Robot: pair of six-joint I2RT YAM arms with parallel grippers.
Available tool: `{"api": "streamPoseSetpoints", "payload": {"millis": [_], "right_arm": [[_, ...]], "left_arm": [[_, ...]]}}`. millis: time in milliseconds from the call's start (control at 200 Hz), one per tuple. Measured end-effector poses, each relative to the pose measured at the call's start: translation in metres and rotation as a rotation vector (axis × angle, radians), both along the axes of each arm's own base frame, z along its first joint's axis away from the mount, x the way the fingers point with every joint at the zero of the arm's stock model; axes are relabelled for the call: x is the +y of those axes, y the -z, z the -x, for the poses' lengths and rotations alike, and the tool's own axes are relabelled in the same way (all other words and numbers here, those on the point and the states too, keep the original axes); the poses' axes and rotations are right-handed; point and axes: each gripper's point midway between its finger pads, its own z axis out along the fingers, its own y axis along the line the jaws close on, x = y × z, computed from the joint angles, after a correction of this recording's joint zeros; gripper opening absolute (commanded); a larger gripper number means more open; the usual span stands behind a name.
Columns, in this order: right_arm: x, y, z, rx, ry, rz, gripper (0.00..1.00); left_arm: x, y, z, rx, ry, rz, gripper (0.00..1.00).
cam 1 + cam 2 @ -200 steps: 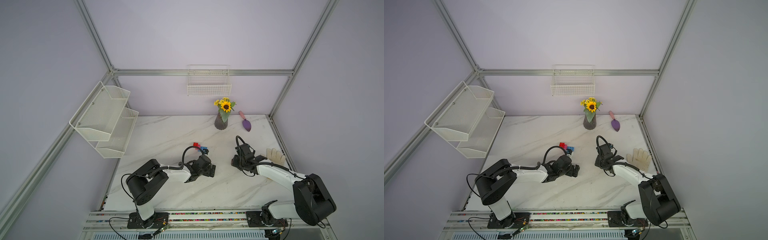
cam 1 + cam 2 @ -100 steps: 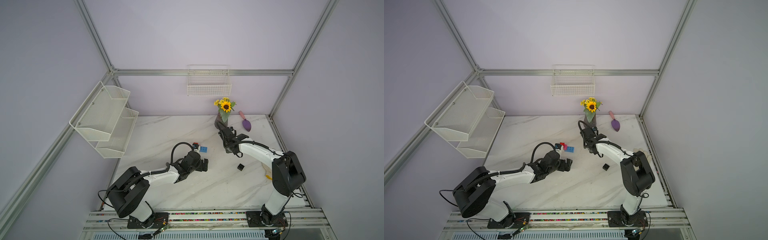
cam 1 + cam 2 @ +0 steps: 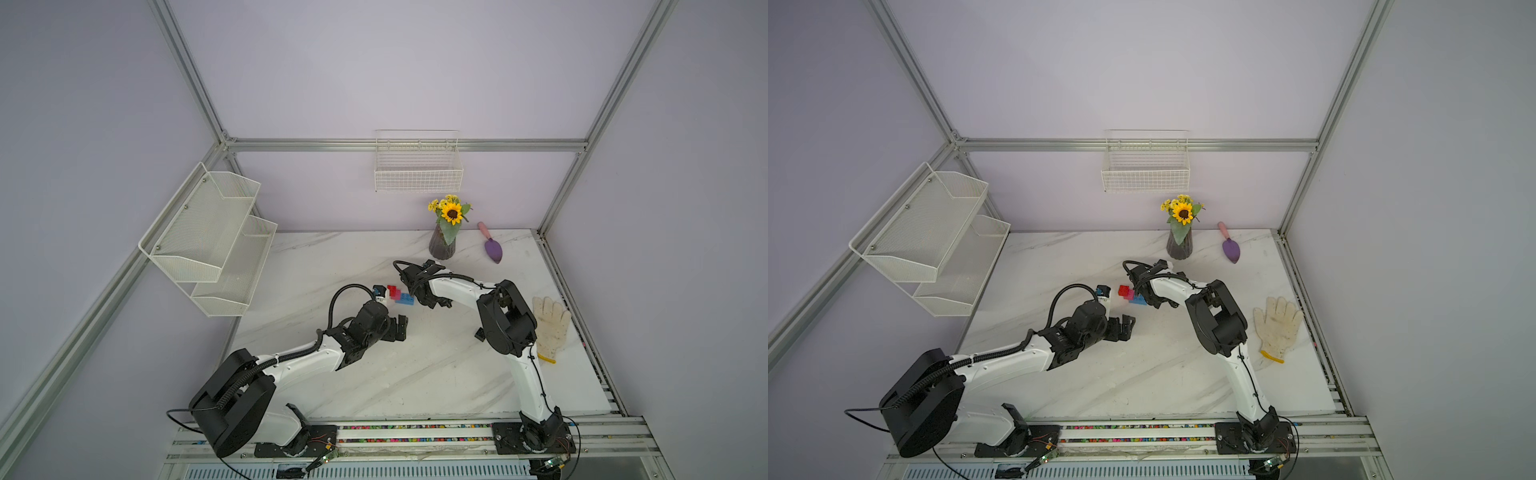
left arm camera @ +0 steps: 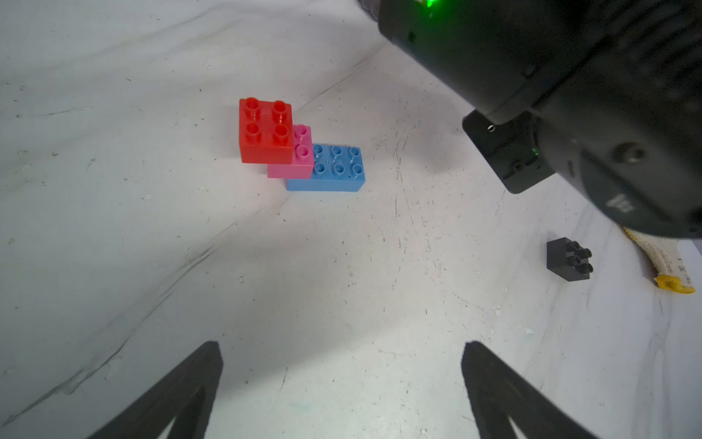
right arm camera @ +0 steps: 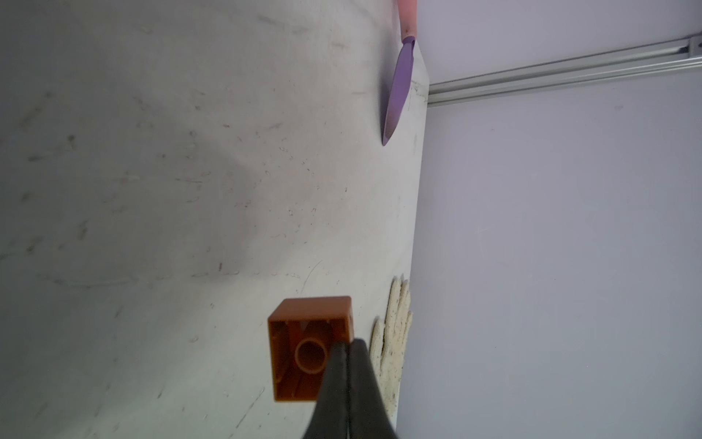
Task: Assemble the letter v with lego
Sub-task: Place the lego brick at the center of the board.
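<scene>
Now your right gripper [image 3: 433,300] sits just beside the free end of the long light-blue studded plastic brick [image 4: 334,167]. Over the last half second it has swung toward the dark vase of sunflowers [image 3: 441,247] across the white marble tabletop [image 3: 415,374]. Its fingers are clamped on one wall of the small orange-brown square brick [image 5: 296,357], whose hollow underside faces the wrist camera.

The red square brick [image 4: 266,131] and pink square brick [image 4: 290,169] already step up from the blue's other end, so one arm of the V stands. You are likely about to seat the orange piece on the bare blue studs. A one-wall pinch may let it pivot as you press.

The black square brick [image 4: 568,258] has not moved and lies well apart, near the white knit glove [image 3: 548,324]. Your left gripper [image 4: 342,346] stays spread wide and empty, short of the stack.
</scene>
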Motion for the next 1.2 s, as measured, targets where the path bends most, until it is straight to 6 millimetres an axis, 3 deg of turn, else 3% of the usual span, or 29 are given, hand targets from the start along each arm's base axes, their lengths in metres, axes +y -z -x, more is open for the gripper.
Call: {"api": "streamPoseSetpoints", "payload": {"millis": [225,435,640,1200], "right_arm": [[-0.017,-0.012,-0.019,-0.010,0.021,0.077,0.00],[-0.037,0.010,-0.026,0.056,0.056,0.131,0.00],[-0.038,0.031,-0.026,0.104,0.053,0.155,0.00],[-0.036,0.038,-0.028,0.098,0.064,0.127,0.00]], "left_arm": [[0.005,0.008,0.004,0.020,0.003,-0.005,1.00],[0.006,0.009,0.003,0.024,0.003,-0.002,1.00],[0.006,0.010,0.003,0.021,0.007,-0.008,1.00],[0.007,0.010,0.003,0.020,0.010,-0.012,1.00]]}}
